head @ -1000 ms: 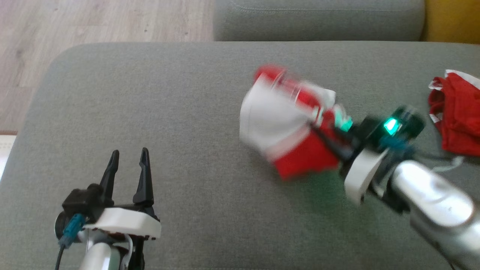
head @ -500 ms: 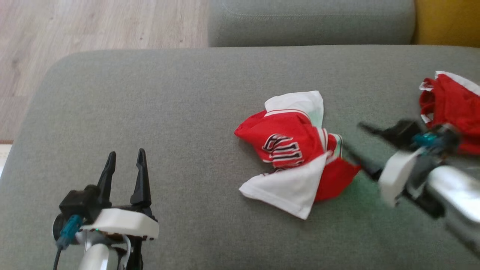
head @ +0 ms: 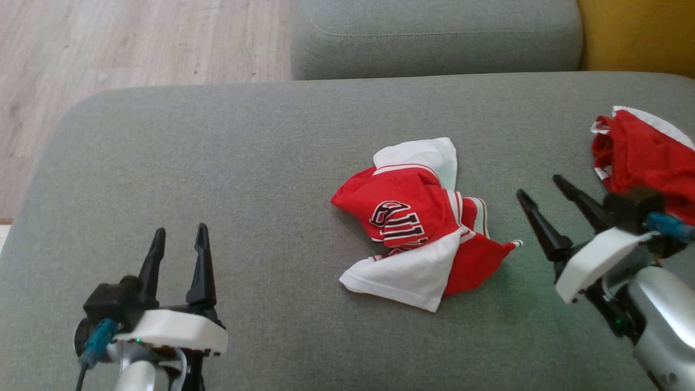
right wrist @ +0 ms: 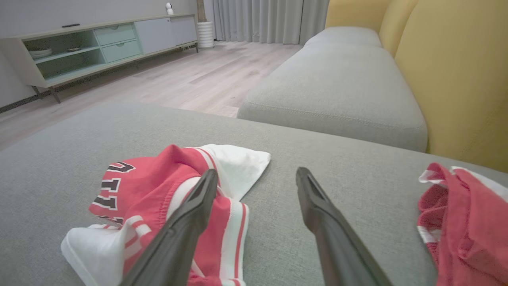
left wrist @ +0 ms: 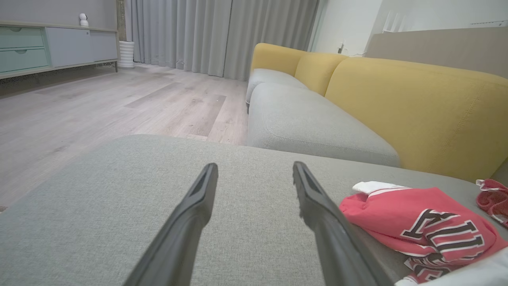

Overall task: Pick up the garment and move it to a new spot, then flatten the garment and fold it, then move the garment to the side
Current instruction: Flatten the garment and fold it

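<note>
Wooden floor [head: 136, 43]: pale planks at the far left, beyond the rounded corner of the grey cushion
Left gripper [head: 180, 228]: low at the near left over bare cushion, its two dark fingers pointing away from the robot and spread apart with nothing between them; well apart from the garment
Grey cushion [head: 244, 163]: broad flat grey fabric surface that bears both pieces of clothing; a second grey seat cushion [head: 434, 38] lies just behind it
Garment [head: 418, 228]: red and white top with black-outlined lettering, crumpled in a loose heap on the grey cushion a little right of the middle; one white flap sticks out at its far edge, and a white panel lies folded across its near edge; neither gripper holds it; in the left wrist view it lies to the lower right, past that gripper's right finger
Right gripper [head: 538, 185]: just to the right of the garment, fingers tilted up and to the left, spread wide and pinching nothing; in the head view a strip of bare cushion separates the fingertips from the cloth; in the right wrist view its left finger crosses in front of the heap, and I cannot tell there whether it touches
Second red cloth [head: 646, 157]: bunched red piece with white trim at the far right edge of the cushion, behind the right gripper's wrist, well apart from the garment
Yellow backrest [head: 635, 32]: upright at the far right corner, behind the grey seat cushion
Sideboard [right wrist: 99, 43]: low, pale green drawers and open shelves, against the wall across the floor
</note>
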Robot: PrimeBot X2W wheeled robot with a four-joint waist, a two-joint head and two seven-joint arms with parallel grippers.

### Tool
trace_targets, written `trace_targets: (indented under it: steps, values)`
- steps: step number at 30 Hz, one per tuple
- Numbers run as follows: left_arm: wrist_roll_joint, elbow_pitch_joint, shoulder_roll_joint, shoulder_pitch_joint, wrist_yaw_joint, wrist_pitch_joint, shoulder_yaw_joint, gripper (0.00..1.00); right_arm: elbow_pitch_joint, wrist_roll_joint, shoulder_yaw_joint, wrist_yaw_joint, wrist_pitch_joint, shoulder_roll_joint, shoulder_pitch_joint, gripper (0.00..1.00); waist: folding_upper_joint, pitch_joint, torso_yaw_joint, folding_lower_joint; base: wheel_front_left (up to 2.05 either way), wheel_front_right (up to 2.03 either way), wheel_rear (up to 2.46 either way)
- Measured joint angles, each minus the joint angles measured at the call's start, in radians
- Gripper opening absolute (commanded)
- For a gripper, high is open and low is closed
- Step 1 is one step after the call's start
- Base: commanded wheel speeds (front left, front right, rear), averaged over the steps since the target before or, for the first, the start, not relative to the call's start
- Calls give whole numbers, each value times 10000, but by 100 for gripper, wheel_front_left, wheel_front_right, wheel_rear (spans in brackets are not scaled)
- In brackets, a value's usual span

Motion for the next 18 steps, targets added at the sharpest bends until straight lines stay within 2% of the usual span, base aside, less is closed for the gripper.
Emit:
trace_targets:
  steps: [6,10,18]
  values:
    - [0,35,-2,-8,-48,0,-125,100,56,151,-182,0,1114,240,-8,100,0,16,219,0,0,0,0]
    - [-2,56,-2,-9,-105,0,-169,100,-439,748,339,0,1831,288,-3,100,0,28,459,0,0,0,0]
    - [-2,54,0,-7,-94,0,-128,100,-1933,1630,1156,0,2970,-326,149,100,0,86,582,0,0,0,0]
